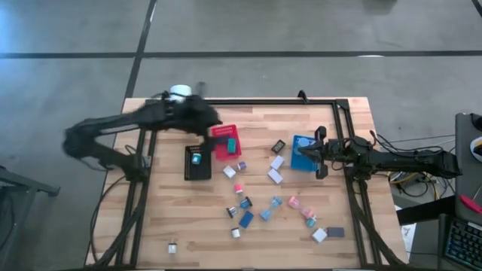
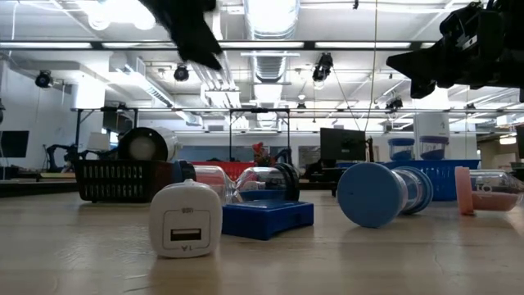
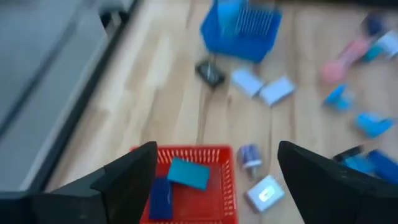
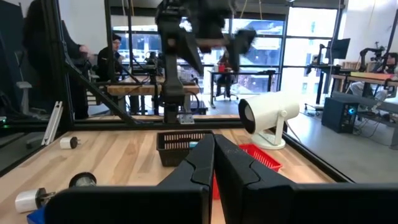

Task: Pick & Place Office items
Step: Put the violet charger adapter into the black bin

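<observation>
Wooden tabletop (image 1: 173, 218) carried three bins mid-table: black bin (image 1: 197, 162), red bin (image 1: 226, 143) and blue bin (image 1: 303, 153) toward the right edge, with the office items (image 1: 273, 203) scattered loose from the centre toward the near edge (a teal piece (image 3: 188, 173) and a blue one lay in the red bin). Left gripper (image 3: 214, 180) hung above the red bin near the far edge, fingers spread wide and empty. Right gripper (image 1: 319, 153) sat at the blue bin, fingers pressed together, nothing held.
</observation>
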You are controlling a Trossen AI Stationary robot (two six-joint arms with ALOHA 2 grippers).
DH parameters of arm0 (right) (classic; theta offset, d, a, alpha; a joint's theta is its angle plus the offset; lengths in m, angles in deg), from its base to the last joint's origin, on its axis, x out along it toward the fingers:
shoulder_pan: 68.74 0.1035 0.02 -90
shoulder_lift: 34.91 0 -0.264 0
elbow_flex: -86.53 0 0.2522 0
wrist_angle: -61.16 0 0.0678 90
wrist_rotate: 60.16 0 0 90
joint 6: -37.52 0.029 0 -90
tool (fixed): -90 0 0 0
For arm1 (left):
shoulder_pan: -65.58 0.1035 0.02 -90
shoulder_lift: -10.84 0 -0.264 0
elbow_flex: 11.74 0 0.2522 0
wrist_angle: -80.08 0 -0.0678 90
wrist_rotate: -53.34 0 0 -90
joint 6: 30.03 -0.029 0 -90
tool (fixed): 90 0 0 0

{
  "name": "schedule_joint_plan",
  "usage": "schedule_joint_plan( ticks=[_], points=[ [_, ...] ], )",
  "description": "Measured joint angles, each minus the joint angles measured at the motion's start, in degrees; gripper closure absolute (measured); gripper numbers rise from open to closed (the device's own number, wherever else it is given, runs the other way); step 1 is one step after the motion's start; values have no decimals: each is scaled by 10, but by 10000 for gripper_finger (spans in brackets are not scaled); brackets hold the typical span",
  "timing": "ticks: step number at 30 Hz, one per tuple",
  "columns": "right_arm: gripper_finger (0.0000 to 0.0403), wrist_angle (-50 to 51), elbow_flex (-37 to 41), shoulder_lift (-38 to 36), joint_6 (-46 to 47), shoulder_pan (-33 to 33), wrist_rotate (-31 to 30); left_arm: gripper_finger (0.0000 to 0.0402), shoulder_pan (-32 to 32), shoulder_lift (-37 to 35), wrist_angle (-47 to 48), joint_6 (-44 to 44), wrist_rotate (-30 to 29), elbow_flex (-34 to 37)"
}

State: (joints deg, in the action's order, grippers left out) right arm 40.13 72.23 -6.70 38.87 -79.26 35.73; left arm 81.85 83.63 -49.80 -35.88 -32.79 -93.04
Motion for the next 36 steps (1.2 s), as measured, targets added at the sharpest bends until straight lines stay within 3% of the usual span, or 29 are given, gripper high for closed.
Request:
schedule_joint_plan(
  ticks=[7, 13, 19, 36],
  points=[
    [394, 0, 0, 0, 11, 0, 0, 136, -9, -234, -66, 7, 0, 133],
    [394, 0, 0, 0, 12, 0, 0, 259, -9, -370, -140, 25, 22, 271],
    [394, 0, 0, 0, 10, 0, 0, 382, -9, -457, -356, 53, 108, 430],
    [394, 7, 0, 0, -1, 0, 0, 399, -8, -534, -568, 99, 116, 650]
  ],
)
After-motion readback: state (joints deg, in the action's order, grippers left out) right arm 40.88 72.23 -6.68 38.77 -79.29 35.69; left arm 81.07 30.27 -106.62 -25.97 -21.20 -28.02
